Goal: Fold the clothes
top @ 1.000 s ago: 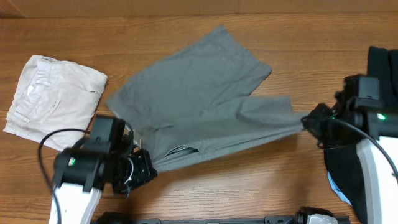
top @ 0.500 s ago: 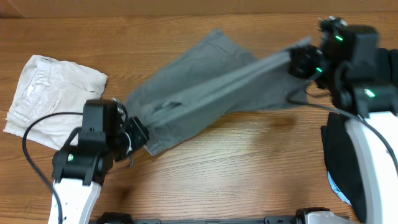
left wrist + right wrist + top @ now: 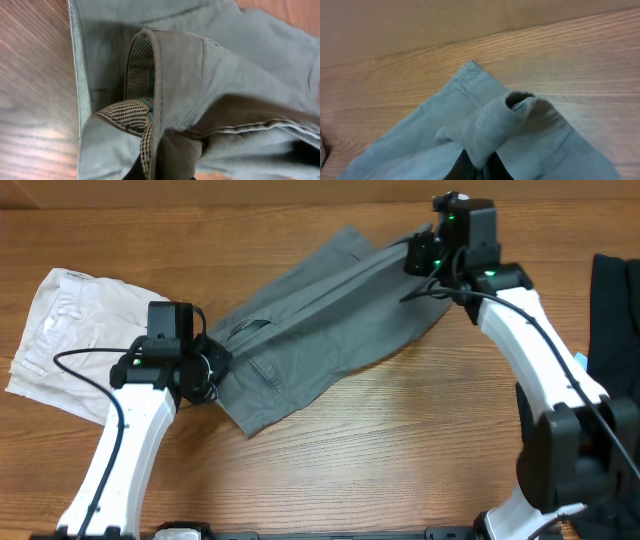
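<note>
The grey shorts (image 3: 320, 340) lie folded lengthwise in a slanted band across the middle of the table. My left gripper (image 3: 208, 365) is shut on the waistband end at the left; the left wrist view shows the waistband (image 3: 165, 100) with its patterned lining bunched in the jaws (image 3: 165, 172). My right gripper (image 3: 420, 255) is shut on the leg hem at the far right end, held over the other leg. The right wrist view shows a pinched fold of the shorts (image 3: 490, 125) in the jaws (image 3: 477, 170).
Cream-white folded shorts (image 3: 85, 340) lie at the left, close to my left arm. A black garment (image 3: 612, 310) lies at the right edge. Bare wood table (image 3: 400, 460) runs along the front.
My right gripper has carried the leg from the front right up and leftward to the far side, laying it over the other leg. My left gripper has moved the waistband down and back.
</note>
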You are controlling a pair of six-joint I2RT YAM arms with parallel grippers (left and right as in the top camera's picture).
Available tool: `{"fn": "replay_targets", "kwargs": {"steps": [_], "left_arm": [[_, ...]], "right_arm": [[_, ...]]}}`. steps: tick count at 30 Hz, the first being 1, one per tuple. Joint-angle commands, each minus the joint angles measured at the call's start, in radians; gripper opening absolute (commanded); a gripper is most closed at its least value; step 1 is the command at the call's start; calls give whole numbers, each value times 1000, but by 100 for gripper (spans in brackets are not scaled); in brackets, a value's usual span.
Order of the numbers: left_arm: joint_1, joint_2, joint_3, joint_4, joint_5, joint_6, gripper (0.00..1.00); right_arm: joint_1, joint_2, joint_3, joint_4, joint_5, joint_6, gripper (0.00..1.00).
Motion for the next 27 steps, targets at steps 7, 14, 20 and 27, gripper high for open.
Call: {"fn": "replay_targets", "kwargs": {"steps": [7, 14, 20, 27], "left_arm": [[22, 108, -4, 56, -92, -78, 4], [32, 109, -4, 81, -129, -76, 77], [148, 78, 47, 184, -87, -18, 78], [153, 75, 118, 118, 111, 189, 68]], "right_arm": [[32, 91, 30, 156, 66, -11, 4], [74, 131, 30, 289, 8, -34, 81], [31, 76, 44, 137, 226, -52, 100], [-116, 44, 28, -279, 167, 55, 100]]}}
